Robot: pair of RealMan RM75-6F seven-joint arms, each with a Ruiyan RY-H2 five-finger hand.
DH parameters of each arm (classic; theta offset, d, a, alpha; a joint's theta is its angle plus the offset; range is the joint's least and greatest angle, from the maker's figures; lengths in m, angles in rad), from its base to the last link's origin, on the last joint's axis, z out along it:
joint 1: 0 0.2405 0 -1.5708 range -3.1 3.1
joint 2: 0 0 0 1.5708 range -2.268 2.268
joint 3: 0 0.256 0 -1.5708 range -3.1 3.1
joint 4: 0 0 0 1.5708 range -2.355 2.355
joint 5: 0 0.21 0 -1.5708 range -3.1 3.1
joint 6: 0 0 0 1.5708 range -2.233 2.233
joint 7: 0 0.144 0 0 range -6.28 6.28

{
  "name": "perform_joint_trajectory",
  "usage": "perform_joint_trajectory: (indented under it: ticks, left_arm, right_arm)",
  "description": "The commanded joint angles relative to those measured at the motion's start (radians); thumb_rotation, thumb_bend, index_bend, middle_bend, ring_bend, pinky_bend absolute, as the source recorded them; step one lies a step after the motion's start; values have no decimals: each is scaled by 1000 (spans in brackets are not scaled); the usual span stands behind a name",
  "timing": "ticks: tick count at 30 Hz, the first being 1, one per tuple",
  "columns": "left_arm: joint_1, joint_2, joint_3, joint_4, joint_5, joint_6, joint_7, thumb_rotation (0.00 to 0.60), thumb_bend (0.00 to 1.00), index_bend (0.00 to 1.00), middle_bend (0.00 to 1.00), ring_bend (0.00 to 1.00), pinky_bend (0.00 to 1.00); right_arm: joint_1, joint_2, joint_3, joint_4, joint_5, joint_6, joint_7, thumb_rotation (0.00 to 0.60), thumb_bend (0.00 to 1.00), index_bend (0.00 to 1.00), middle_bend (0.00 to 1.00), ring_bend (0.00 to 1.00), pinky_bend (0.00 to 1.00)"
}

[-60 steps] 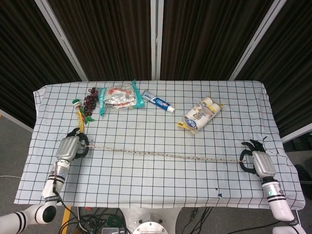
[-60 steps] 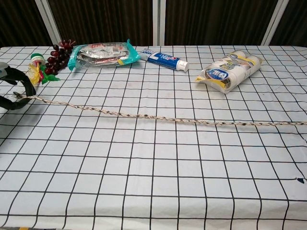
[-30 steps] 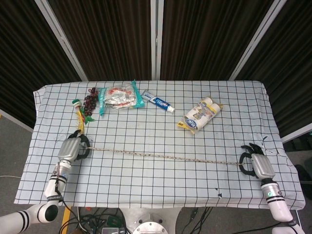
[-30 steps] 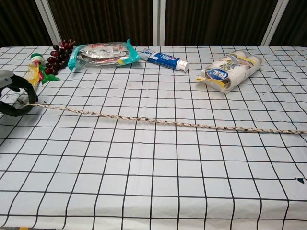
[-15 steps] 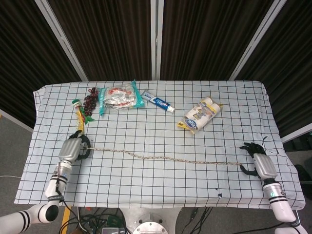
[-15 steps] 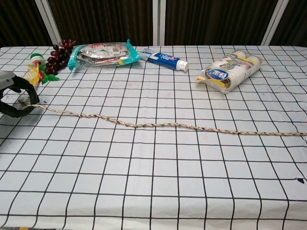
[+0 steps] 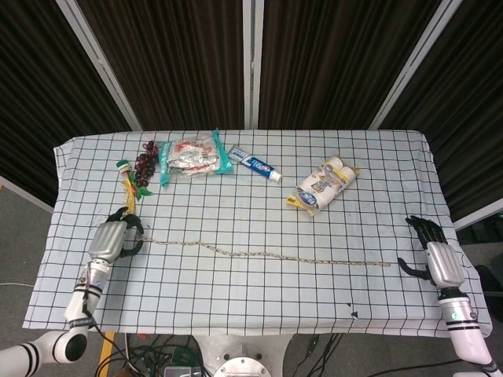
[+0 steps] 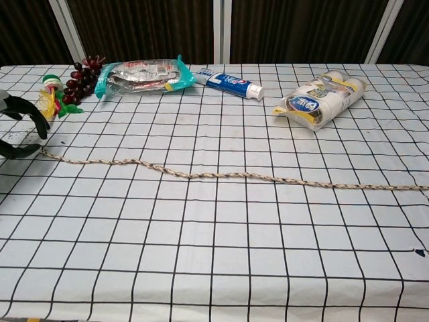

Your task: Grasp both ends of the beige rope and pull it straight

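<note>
The beige rope (image 7: 267, 254) lies slack on the checked tablecloth, nearly straight with slight waves; in the chest view the rope (image 8: 228, 176) runs out to the right edge. My left hand (image 7: 115, 238) sits at its left end; the chest view shows the left hand (image 8: 19, 129) with fingers apart and the rope's tip lying free just beside the thumb. My right hand (image 7: 438, 259) is at the table's right edge with fingers spread. It holds nothing and is a short gap away from the rope's right end.
Along the far side lie grapes (image 7: 145, 162), a snack packet (image 7: 191, 156), a toothpaste tube (image 7: 256, 164) and a pack of cups (image 7: 323, 184). A yellow-green item (image 7: 127, 184) lies just beyond my left hand. The table's near edge is close to both hands.
Both hands have let go of the rope. The right hand drew back to the right and spread its fingers; the left hand's fingers lifted. The taut rope dropped and went slack.
</note>
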Motion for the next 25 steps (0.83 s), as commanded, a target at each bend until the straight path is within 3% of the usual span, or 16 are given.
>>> perform_joint_trajectory:
  ticks: [1,6,10,14,19,25]
  left_arm:
    - [12,16,-3,-21,18,29,-12,600,321,458,266,78,161]
    - [61,83,5,-108,111,153,-47,600,302,438,265,78,161]
    - [121,132,46,-118,240,291,-85,600,260,294,238,72,160]
    - [207,149,98,-74,331,444,-52,600,214,195,182,9,149]
    - [293,178,174,-58,373,509,-35,600,173,142,71,0,130]
    - [344,172,196,-22,380,533,-74,600,158,122,65,0,129]
  right_arm:
    - [-9,28,10,-35,-11,34,-3,600,210,83,55,0,0]
    - [-30,92,14,-102,-24,89,-45,600,205,68,55,0,0]
    - [-55,136,-2,-135,-20,101,-148,600,203,14,38,0,0]
    - [-100,176,-26,-179,16,100,-335,600,201,0,2,0,0]
    - [-152,169,-43,-161,26,144,-397,600,208,0,0,0,0]
    - [-159,159,-48,-151,13,141,-382,600,209,0,0,0,0]
